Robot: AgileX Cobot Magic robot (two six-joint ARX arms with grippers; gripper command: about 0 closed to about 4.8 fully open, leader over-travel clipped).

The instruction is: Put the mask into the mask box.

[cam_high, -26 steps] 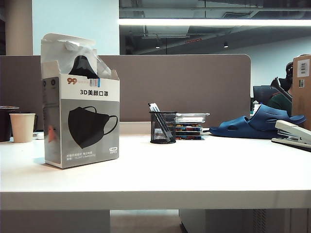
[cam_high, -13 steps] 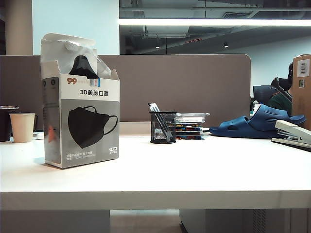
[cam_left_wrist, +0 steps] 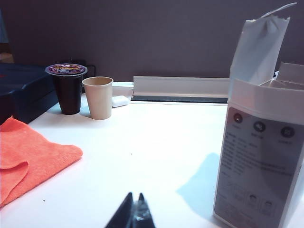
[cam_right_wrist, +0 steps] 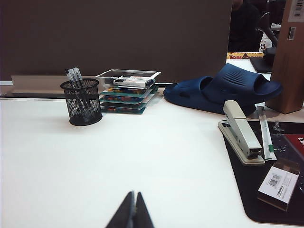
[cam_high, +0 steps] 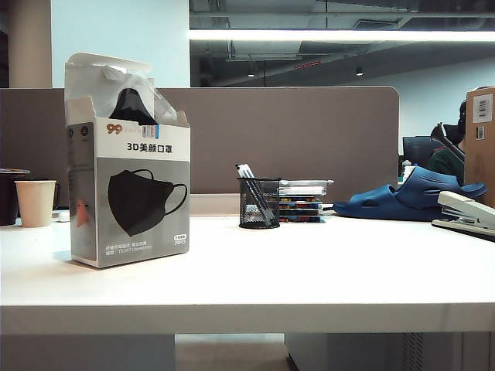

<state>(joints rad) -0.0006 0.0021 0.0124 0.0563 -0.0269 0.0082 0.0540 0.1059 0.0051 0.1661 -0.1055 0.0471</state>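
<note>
Black mask in clear wrapper sat in open top of box, upper part poking above rim between flaps. Box stood upright on white table, left side. My left gripper well above table beside box, jaws closed, empty. My right gripper over bare table, well apart from pen cup, closed, empty. Risk: crinkly wrapper could spring mask upward; nudge to tall box could tip it.

Left gripper — fingertips pressed together, well above the tabletop; right gripper — likewise closed, well above it.
</note>
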